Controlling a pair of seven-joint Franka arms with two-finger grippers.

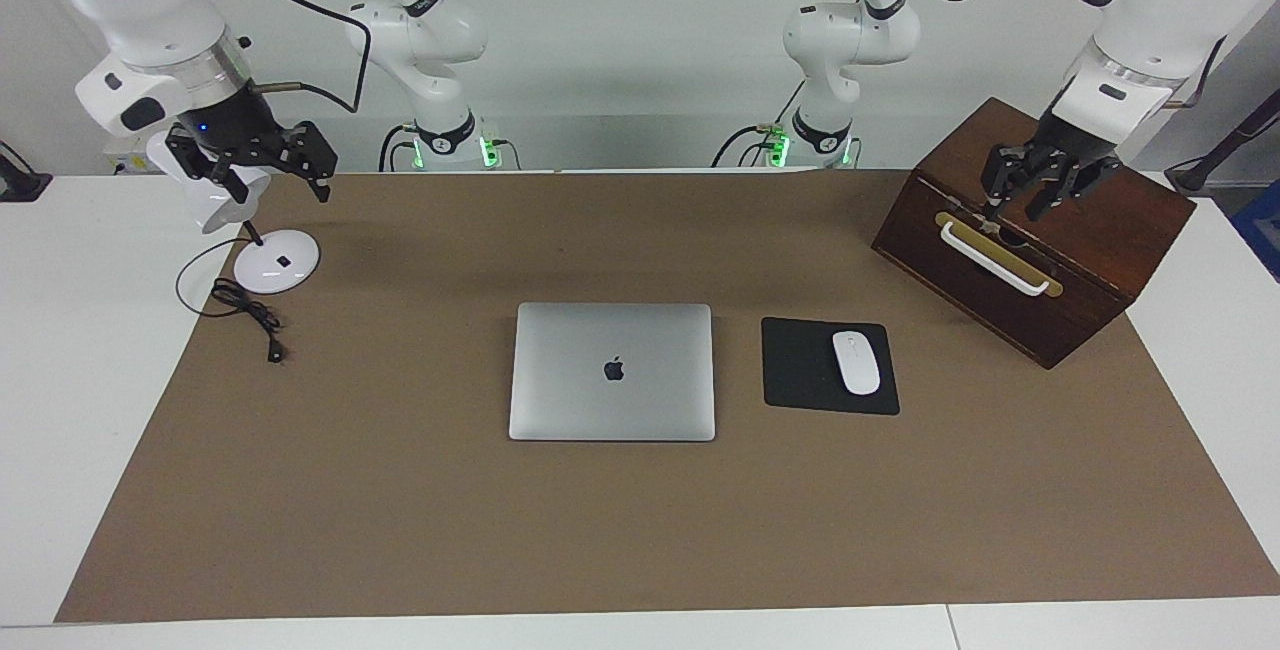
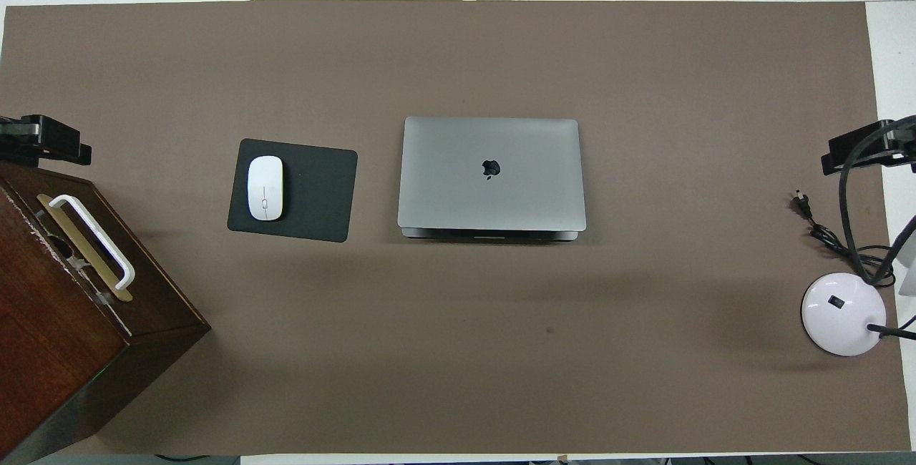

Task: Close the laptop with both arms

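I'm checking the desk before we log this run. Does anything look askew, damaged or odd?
Little stands out. The laptop lies shut and square on the brown mat, with the mouse on its black pad beside it. Only the wooden box sits turned at an angle to the mat's edges. Its edge is chipped and scraped.

Facing cam: high, across the table, looking back at both arm bases, whole brown mat [image 1: 400, 530] in frame. Overhead cam: above the robots' end, steep down and forward, tighter on the mat. Half a turn apart; both share laptop [image 1: 612, 371], mouse pad [image 2: 315, 193], wooden box [image 1: 1060, 260], lamp base [image 2: 843, 313].
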